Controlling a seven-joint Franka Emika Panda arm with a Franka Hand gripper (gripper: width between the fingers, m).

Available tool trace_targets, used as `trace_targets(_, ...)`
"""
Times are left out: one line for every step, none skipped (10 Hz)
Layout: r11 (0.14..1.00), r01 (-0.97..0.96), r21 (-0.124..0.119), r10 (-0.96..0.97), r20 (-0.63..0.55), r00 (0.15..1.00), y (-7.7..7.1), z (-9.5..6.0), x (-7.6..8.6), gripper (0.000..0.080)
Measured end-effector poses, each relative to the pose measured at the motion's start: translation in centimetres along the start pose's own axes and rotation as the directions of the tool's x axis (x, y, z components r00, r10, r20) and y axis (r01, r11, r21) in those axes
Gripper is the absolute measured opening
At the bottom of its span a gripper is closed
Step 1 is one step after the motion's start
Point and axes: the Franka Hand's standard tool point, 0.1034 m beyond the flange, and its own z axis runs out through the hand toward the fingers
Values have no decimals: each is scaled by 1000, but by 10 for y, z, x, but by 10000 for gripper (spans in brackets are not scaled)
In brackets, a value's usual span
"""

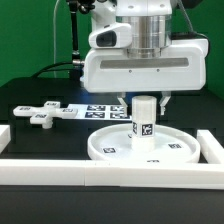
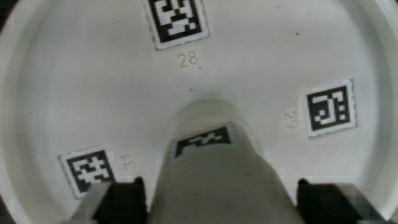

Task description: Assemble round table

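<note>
A black table (image 1: 45,148) fills the exterior view; a flat white marker board (image 1: 88,109) with printed tags lies on it toward the back; long white border walls (image 1: 100,172) line the near edge and both sides; a green backdrop (image 1: 30,40) stands behind.

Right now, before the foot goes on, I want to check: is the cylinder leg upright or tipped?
Upright. The leg stands vertical on the middle of the disc, between the fingers; whether they grip it, cannot tell.

White disc (image 1: 150,150), black-and-white tags (image 2: 175,22)
</note>
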Motion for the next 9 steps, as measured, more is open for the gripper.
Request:
trace_targets(994, -111, 10, 111, -6, 994, -4, 0, 0, 409)
trace_targets(979, -203, 22, 203, -6, 979, -6, 0, 1, 409)
trace_targets(954, -298, 38, 298, -2, 954, -6, 0, 1, 409)
trace_targets(925, -376, 50, 376, 4, 927, -6, 0, 1, 409)
trace_targets(900, -433, 52, 434, 8, 901, -7, 0, 1, 409)
trace_targets(872, -486, 53, 486, 12, 874, -7, 0, 1, 409)
trace_targets(845, -532, 55, 532, 17, 847, -8, 0, 1, 409)
trace_targets(814, -578, 59, 577, 24, 816, -8, 0, 1, 409)
trace_targets(772, -632, 62, 632, 32, 774, -9, 0, 1, 409)
